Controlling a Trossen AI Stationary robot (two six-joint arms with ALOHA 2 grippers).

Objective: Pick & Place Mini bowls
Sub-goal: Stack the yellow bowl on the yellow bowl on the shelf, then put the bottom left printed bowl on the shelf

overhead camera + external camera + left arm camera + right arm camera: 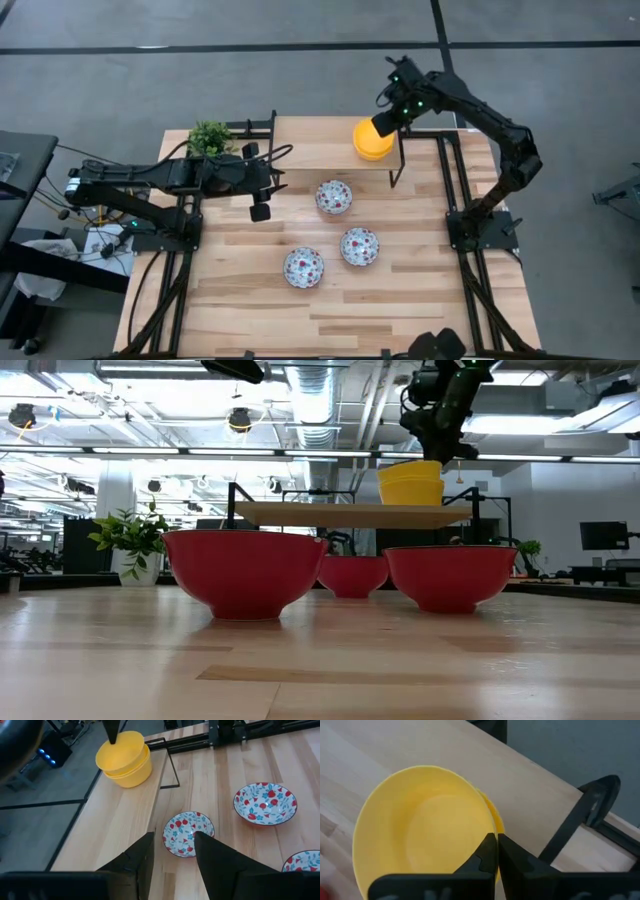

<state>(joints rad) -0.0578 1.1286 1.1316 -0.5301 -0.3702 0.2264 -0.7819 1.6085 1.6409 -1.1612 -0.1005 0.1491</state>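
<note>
Two yellow mini bowls (372,140) sit nested on a raised wooden shelf (310,145) at the table's far side. My right gripper (493,842) is above them, shut on the upper yellow bowl (420,835). Three floral mini bowls (334,197) (360,246) (303,267) rest on their bases on the table; their outsides show red in the low view (245,570). My left gripper (172,857) hovers open above the table's left part, with the nearest floral bowl (187,832) just ahead of its fingers and nothing between them. My right gripper pinches the upper yellow bowl's rim (487,827) between its two fingers, which come steeply from above, slanting down. The bowl sits a little askew in the lower yellow bowl (131,774) on the shelf.
A small green potted plant (208,137) stands at the table's far left corner. The shelf stands on thin black metal legs (398,160). Black frame rails (455,190) run along both table sides. Bare wood lies near the front edge.
</note>
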